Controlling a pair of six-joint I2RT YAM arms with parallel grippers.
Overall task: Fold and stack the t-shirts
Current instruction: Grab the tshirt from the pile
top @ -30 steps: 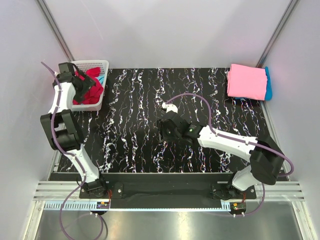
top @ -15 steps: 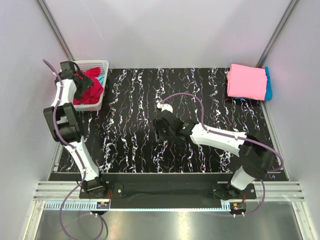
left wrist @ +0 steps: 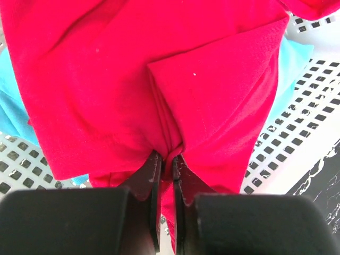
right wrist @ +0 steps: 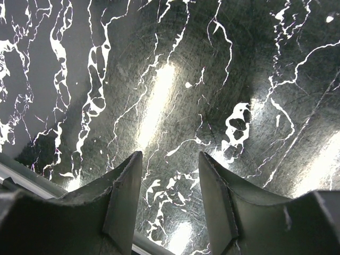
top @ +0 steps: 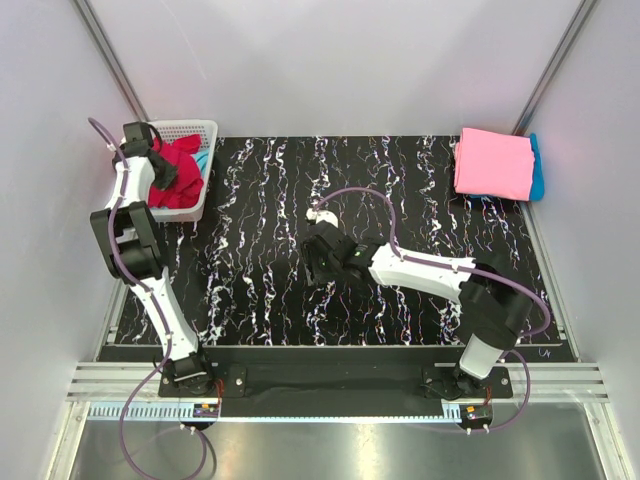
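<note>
Far-left worktop point(top: 400, 180) corner: left tool point(left wrist: 166, 159) pinches a thin crimson t-shirt point(left wrist: 106, 79) fold, which may slip or drag the turquoise t-shirt point(left wrist: 292, 69) out. Right tool point(right wrist: 169, 159) hangs wide.

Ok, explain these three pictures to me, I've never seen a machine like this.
Two robot arms are bolted at the near edge of a black marbled table. The wide picture looks down from above; the other two come from a camera on each wrist. The left pincer is closed on a fold of the crimson t-shirt, which lies in the white basket over a turquoise t-shirt. The right pincer hangs open over bare table, holding nothing. At the far right corner lies a folded pink t-shirt on top of turquoise cloth.
</note>
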